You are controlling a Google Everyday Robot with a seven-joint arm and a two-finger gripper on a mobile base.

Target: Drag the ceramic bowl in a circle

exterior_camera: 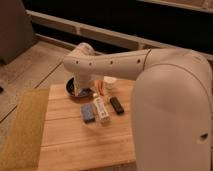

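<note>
The ceramic bowl (73, 90) is small, round and dark. It sits on the far left part of the wooden table (75, 140). My gripper (81, 90) reaches down into or onto the bowl's right side at the end of the white arm (110, 64). The arm's wrist covers much of the bowl, so only its left rim shows.
A blue rectangular item (88, 113), a white rectangular item (102, 110) and a black one (117, 105) lie in a row just in front of the bowl. A white cup (110, 82) and a small orange thing (101, 89) stand to its right. The arm's large body (172, 110) fills the right side.
</note>
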